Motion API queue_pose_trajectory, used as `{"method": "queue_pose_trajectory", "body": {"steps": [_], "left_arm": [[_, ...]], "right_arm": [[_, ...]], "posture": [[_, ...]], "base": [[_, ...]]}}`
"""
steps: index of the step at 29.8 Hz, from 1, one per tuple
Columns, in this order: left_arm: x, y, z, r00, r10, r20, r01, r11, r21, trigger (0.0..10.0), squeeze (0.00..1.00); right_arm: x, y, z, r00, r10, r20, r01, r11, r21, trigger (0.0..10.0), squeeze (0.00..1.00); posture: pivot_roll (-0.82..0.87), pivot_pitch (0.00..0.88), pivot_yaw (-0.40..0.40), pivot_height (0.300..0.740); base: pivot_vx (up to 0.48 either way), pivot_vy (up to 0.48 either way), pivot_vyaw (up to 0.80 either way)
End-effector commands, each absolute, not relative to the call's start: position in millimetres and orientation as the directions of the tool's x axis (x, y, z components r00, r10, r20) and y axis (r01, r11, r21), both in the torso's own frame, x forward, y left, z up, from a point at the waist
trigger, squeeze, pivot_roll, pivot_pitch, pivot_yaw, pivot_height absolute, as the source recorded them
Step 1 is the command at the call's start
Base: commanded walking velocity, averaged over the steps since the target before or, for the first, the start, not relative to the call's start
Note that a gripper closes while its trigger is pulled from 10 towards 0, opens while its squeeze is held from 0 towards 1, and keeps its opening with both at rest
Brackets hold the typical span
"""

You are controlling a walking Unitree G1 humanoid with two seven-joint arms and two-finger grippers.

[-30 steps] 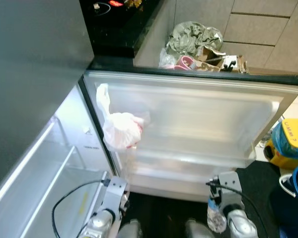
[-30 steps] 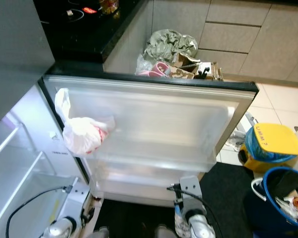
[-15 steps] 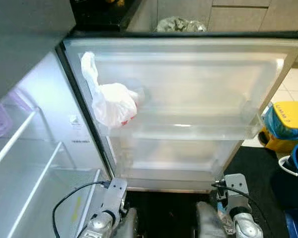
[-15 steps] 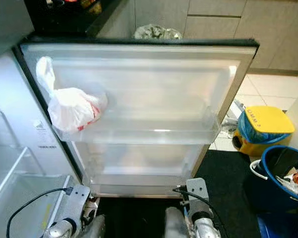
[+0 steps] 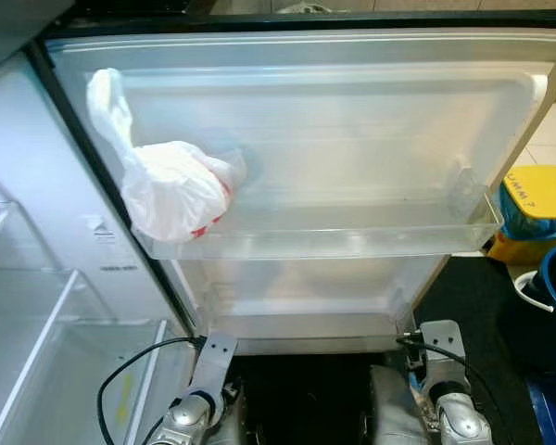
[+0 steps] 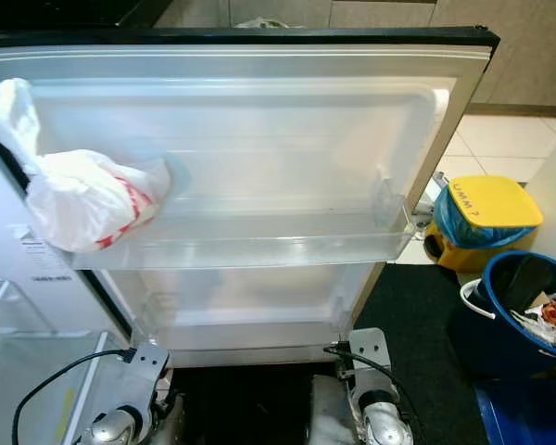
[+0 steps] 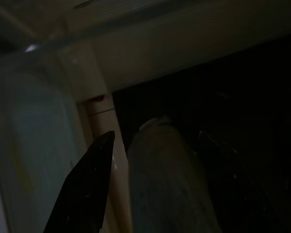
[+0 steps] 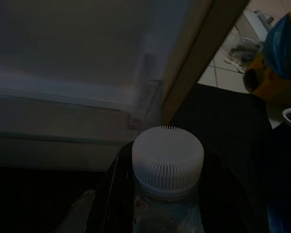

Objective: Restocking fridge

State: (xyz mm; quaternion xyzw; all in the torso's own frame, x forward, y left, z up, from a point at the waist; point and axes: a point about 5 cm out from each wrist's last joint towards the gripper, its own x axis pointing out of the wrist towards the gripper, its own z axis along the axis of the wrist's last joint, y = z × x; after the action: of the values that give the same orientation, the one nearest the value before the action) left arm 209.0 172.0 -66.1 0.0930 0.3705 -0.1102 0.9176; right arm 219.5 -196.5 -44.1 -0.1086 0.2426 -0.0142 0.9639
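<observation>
The open fridge door (image 5: pixel 334 139) looms nearer than before. My right gripper (image 8: pixel 155 204) clasps a capped bottle (image 8: pixel 168 162) below it; my left gripper's (image 7: pixel 87 194) opening I cannot tell. A white bag (image 5: pixel 171 190) sits on the door shelf (image 5: pixel 352 243).

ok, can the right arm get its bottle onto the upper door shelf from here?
Probably yes. The right gripper holds the bottle low by the open door, and the upper door shelf is bare right of the white bag.

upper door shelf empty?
No, a white plastic bag with red print sits at the hinge end of the upper door shelf; the rest of that shelf is bare.
</observation>
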Motion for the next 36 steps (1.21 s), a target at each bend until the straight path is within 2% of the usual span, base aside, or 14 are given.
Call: {"method": "queue_pose_trajectory", "body": {"steps": [1,9,11,16,17,25,26,34,36], "left_arm": [[204.3,178.1,-68.6,0.685,-0.121,-0.719,0.280,0.954,0.105,10.0,0.00],[204.0,177.3,-68.9,0.684,-0.122,-0.719,0.279,0.954,0.104,10.0,0.00],[202.8,177.1,-69.5,0.683,-0.120,-0.721,0.277,0.955,0.103,10.0,0.00],[202.3,177.1,-69.9,0.682,-0.119,-0.722,0.275,0.956,0.103,10.0,0.00],[202.0,176.9,-70.0,0.682,-0.118,-0.722,0.274,0.956,0.103,10.0,0.00],[202.0,177.3,-70.0,0.683,-0.114,-0.721,0.268,0.958,0.103,10.0,0.00],[202.1,177.7,-70.0,0.684,-0.110,-0.721,0.264,0.959,0.104,10.0,0.00],[201.7,177.4,-70.3,0.683,-0.108,-0.722,0.260,0.960,0.102,10.0,0.00],[201.8,176.7,-70.3,0.683,-0.110,-0.722,0.260,0.960,0.100,10.0,0.00]], "right_arm": [[222.0,-186.3,-40.9,0.903,-0.034,-0.427,-0.059,0.977,-0.203,10.0,0.00],[231.4,-180.1,-27.8,0.945,0.017,-0.327,-0.113,0.955,-0.275,10.0,0.00],[241.5,-170.8,-15.0,0.968,0.067,-0.243,-0.143,0.939,-0.313,10.0,0.00],[246.3,-162.8,-7.8,0.976,0.099,-0.194,-0.161,0.929,-0.334,10.0,0.00],[248.9,-154.2,-1.7,0.979,0.134,-0.154,-0.180,0.924,-0.337,10.0,0.00],[245.6,-125.6,24.5,0.955,0.296,-0.005,-0.281,0.900,-0.334,10.0,0.00],[242.3,-121.4,35.4,0.940,0.338,0.038,-0.300,0.876,-0.377,10.0,0.00],[241.3,-122.4,43.4,0.933,0.356,0.040,-0.297,0.831,-0.470,10.0,0.00],[240.3,-122.2,49.8,0.917,0.396,0.046,-0.309,0.779,-0.546,10.0,0.00]], "posture": [[-0.08,0.048,0.007,0.506],[-0.08,0.051,0.003,0.506],[-0.08,0.053,-0.001,0.506],[-0.07,0.052,-0.003,0.506],[-0.07,0.052,-0.005,0.506],[-0.06,0.050,-0.017,0.506],[-0.06,0.051,-0.021,0.506],[-0.07,0.051,-0.025,0.506],[-0.07,0.053,-0.024,0.506]], "base": [[0.000,0.000,0.00],[0.000,0.000,0.00],[0.000,0.000,0.00],[0.000,0.000,0.00],[0.000,0.000,0.00],[0.000,0.000,0.00],[0.000,0.000,0.00],[0.000,0.000,0.00],[0.000,0.000,0.00]]}}
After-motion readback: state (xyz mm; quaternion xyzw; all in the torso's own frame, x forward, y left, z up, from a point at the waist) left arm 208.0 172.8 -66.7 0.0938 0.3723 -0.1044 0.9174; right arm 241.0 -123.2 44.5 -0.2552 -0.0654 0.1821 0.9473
